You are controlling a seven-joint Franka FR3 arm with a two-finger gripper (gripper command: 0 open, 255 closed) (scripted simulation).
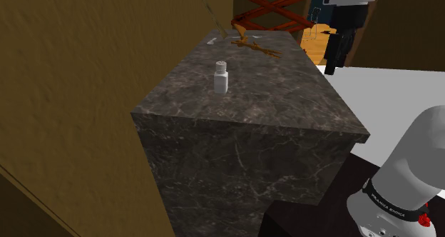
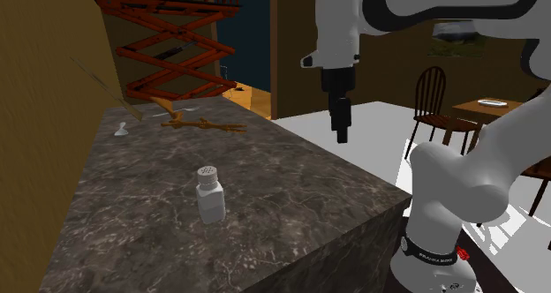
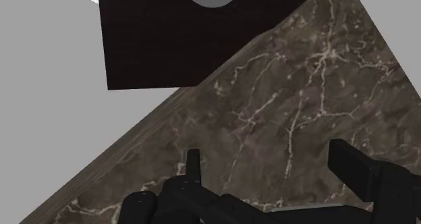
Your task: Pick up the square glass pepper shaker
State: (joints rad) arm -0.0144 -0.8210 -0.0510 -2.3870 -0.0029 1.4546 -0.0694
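Observation:
The pepper shaker (image 1: 222,77) is a small pale square bottle with a perforated round cap, standing upright near the middle of the dark marble counter (image 1: 285,100). In the second exterior view the shaker (image 2: 209,194) stands toward the counter's near part. My black gripper (image 1: 332,63) hangs above the counter's edge on the shoulder view's right, well away from the shaker. The second exterior view has the gripper (image 2: 341,131) pointing down, high above the counter. In the wrist view the gripper (image 3: 270,167) is open, with only marble (image 3: 303,108) below its fingers.
A brown twig-like object (image 1: 258,50) and a small white item (image 1: 214,40) lie at the counter's far end. An orange scissor-frame rack (image 1: 271,7) stands behind. A brown wall (image 1: 78,71) borders the counter. The dark stand (image 3: 202,40) sits beside it. A chair (image 2: 434,97) and table (image 2: 494,106) stand farther off.

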